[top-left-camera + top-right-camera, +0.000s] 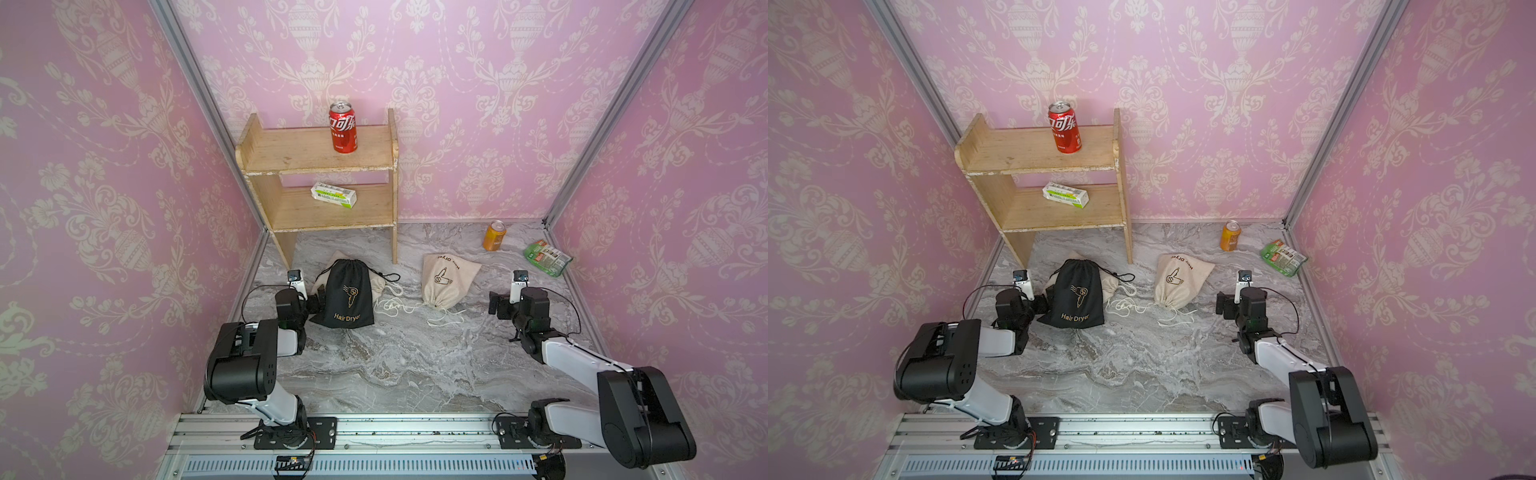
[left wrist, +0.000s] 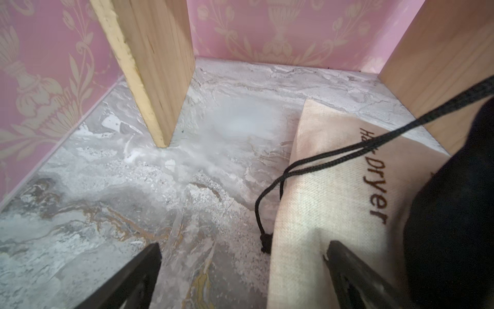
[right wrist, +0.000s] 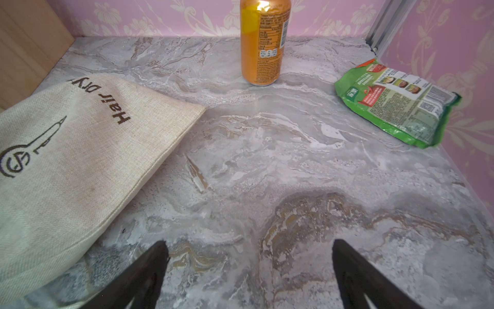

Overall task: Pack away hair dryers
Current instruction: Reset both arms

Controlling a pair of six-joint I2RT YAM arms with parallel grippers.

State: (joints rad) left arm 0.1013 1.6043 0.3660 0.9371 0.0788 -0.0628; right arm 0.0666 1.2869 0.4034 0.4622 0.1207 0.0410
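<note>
No hair dryer shows in any view. Three drawstring pouches lie on the marble surface (image 1: 415,365). A black pouch (image 1: 345,295) sits at 10 o'clock and overlaps a beige pouch (image 2: 320,200). A second beige pouch (image 1: 446,280) lies near 12 o'clock. All three look filled out, with their necks gathered, so the dryers are probably already inside and packing is at or near its end.

The left gripper (image 2: 244,244) stands wide and empty, low beside the overlapped pair. One finger is at the beige cloth, though I cannot tell whether it touches. The black cord (image 2: 270,211) ends in a knot between the fingers. The right gripper (image 3: 250,242) is also wide and empty over bare marble, just beside the second beige pouch.

If any neck needs closing, pinch the cord itself rather than the cloth, and pull away from the pouch body. If not, lift the left gripper straight up before drawing it back so the knot is not snagged. Loose white drawstrings (image 1: 395,305) trail between the pouches and should be cleared too.
</note>
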